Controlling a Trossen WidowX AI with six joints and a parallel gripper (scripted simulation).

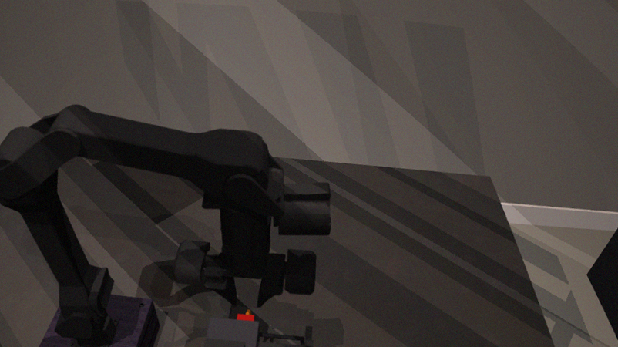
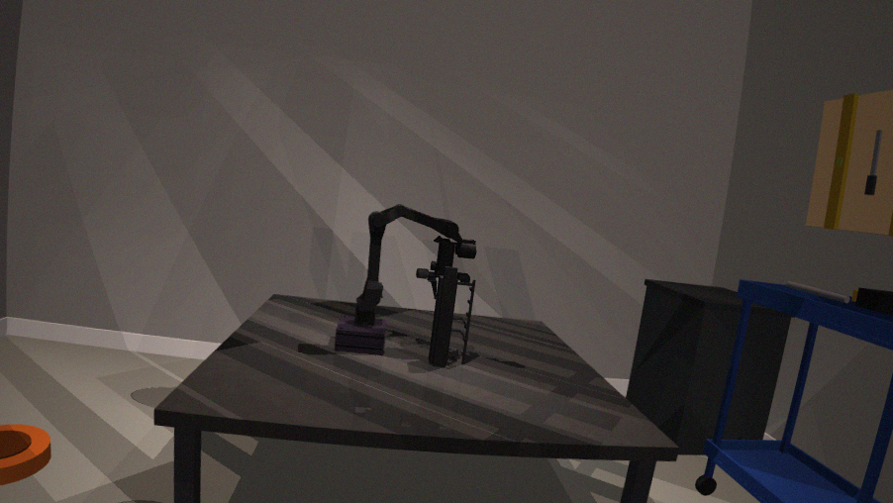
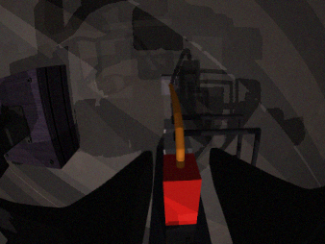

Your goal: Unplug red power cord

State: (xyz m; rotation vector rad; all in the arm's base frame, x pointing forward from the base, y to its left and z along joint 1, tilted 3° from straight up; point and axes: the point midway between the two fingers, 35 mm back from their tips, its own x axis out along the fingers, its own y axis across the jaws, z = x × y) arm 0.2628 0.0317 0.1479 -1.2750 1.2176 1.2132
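in the wrist view i see my gripper (image 3: 181, 157) partly open, gripping nothing, its fingers flanking the red plug (image 3: 182, 199) at lower centre, seated in the power strip (image 1: 230, 340).

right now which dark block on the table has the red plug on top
The tall strip stand under the gripper; the purple base block only carries the arm.
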